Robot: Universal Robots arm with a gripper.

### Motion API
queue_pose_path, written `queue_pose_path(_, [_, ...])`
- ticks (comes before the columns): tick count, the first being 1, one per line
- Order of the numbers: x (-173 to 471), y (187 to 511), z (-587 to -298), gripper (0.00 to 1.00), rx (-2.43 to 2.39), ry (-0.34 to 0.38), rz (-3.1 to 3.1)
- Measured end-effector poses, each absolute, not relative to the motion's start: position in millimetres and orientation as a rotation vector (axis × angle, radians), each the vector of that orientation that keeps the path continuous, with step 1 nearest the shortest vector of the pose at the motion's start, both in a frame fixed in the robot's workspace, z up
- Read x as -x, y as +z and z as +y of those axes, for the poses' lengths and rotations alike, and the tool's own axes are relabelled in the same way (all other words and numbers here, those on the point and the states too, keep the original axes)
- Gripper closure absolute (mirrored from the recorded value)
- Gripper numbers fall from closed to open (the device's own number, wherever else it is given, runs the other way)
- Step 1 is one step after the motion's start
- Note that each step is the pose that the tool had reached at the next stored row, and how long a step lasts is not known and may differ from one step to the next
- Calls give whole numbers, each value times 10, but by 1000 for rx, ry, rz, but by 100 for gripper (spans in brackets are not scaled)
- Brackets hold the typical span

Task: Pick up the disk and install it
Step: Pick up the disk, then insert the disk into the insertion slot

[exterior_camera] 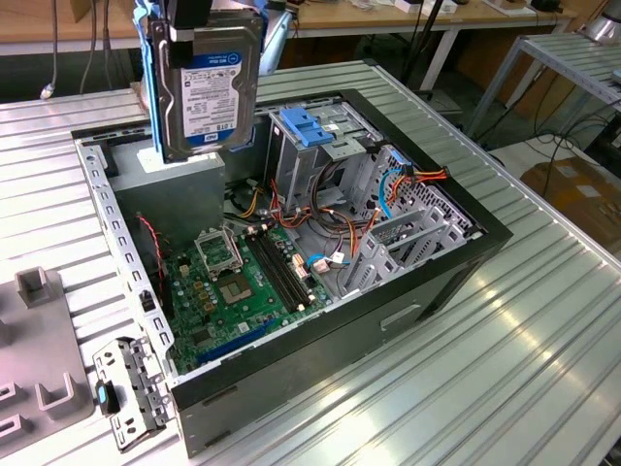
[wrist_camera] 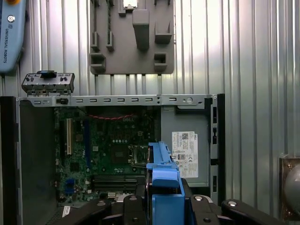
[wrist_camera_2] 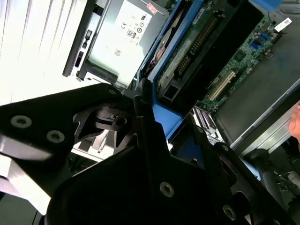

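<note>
holding the disk upright in the air, with the end effector clamped on its upper end by the blue side rails, hanging above the grey power supply at one corner of the open computer case on the ribbed metal worktop. judging the pick-up as done, going by the lift clear of every surface. counting the install as not yet done: hovering apart from the drive cage with its blue latch, sitting in no bay of the case.
</note>
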State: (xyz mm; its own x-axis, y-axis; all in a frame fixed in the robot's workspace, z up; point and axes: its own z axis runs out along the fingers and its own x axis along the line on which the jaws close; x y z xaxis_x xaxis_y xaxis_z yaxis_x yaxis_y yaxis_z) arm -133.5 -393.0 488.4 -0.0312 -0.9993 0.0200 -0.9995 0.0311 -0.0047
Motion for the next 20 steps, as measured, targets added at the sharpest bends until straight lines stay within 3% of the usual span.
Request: queue_pose_path(20, [1321,4872,-4033,63,-2171,27,-2255])
